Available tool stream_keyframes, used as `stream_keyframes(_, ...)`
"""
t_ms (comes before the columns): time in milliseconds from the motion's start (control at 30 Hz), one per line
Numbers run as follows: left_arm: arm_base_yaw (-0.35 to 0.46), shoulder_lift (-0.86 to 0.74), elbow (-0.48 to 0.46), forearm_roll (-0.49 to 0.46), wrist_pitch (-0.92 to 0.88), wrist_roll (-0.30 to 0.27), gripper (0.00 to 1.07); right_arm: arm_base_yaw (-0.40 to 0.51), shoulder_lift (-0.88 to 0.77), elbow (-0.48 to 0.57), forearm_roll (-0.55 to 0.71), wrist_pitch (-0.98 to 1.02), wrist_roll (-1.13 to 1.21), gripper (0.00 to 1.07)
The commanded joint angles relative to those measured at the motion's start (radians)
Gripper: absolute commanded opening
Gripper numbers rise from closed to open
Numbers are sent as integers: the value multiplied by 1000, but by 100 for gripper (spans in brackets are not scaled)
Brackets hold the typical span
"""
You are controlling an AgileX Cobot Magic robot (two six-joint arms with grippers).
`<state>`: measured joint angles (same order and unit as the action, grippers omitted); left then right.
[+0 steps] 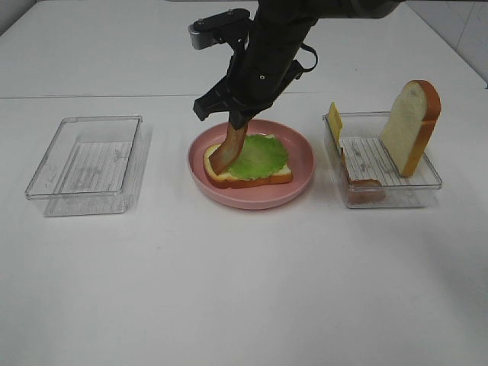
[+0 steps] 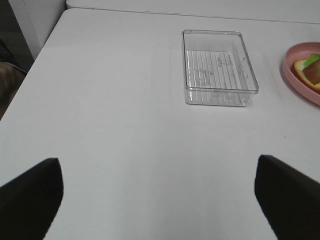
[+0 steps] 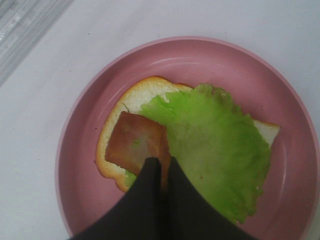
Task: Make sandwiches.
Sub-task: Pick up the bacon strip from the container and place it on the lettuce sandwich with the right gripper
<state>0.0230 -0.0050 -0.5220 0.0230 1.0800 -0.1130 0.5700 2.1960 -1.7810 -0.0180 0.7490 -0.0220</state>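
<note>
black fingers of the right pincer (image 3: 162, 167) are clamped on a reddish-brown bacon strip (image 3: 135, 142), which hangs tilted with its lower end at the bread slice (image 3: 132, 97). a lettuce leaf (image 3: 215, 150) covers that slice in the pink plate (image 3: 200, 55). the left pincer (image 2: 159, 192) hangs spread wide over the white table (image 2: 125, 115), near a clear tray (image 2: 220, 70).
</note>
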Motion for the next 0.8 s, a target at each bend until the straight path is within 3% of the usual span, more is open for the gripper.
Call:
stream_keyframes(33, 1, -10, -1, -4, -9, 3, 96, -3, 17, -5, -27, -5, 22, 0)
stream_keyframes(567, 1, -10, -1, -4, -9, 3, 96, -3, 76, -4, -141, -9, 30, 0)
stream_keyframes(633, 1, -10, -1, -4, -9, 3, 96, -3, 76, -4, -145, -11, 37, 17)
stream_keyframes(667, 1, -10, -1, -4, -9, 3, 96, -3, 76, -4, -145, -11, 37, 17)
stream_keyframes(733, 1, -10, -1, -4, -9, 3, 96, -3, 76, -4, -148, -10, 58, 68)
stream_keyframes(767, 1, -10, -1, -4, -9, 3, 96, -3, 76, -4, -148, -10, 58, 68)
stream_keyframes(800, 1, -10, -1, -4, -9, 3, 96, -3, 76, -4, -149, -6, 64, 80)
